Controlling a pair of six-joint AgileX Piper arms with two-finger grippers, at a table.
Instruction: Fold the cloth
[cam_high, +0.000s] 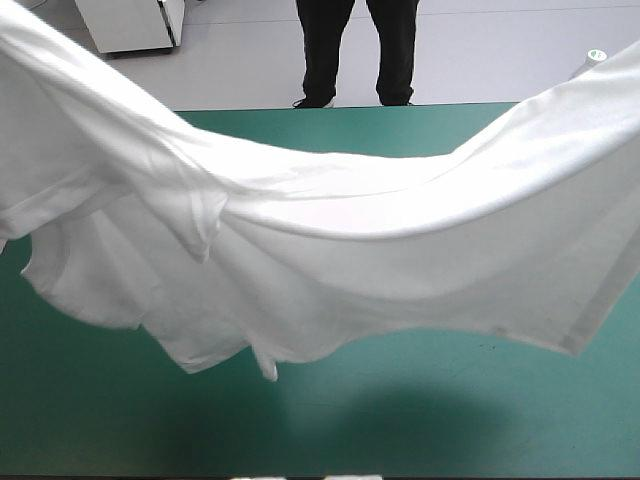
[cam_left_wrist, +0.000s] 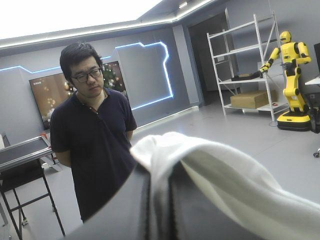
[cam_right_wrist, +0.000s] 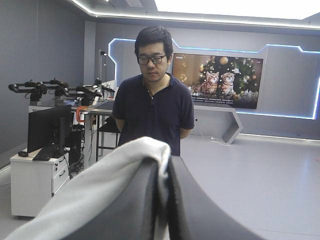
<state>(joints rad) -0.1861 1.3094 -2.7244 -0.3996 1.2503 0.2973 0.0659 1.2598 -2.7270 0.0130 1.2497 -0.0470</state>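
Two grippers, both mine, are each pinched all but closed on white fabric. My left gripper (cam_left_wrist: 161, 175) has its black fingers pressed together on a bunched fold of the T-shirt (cam_left_wrist: 225, 185), which spills over one finger. My right gripper (cam_right_wrist: 164, 167) is clamped the same way, with cloth draped down one finger's side. Both arms are raised, so my wrist views look level into the room.

Seen from above, the shirt hangs between the two holds as a wide, sagging band across the table (cam_high: 420, 430). It appears clear of the teal-green cover and casts a soft shadow below. Its lower edge droops lowest, in doubled layers, nearer my left side.

I judge two risks. Each bite looks narrow, so spreading my arms farther could pull the fabric free. Lowering unevenly could land those doubled layers first and trap creases under the spread shirt.
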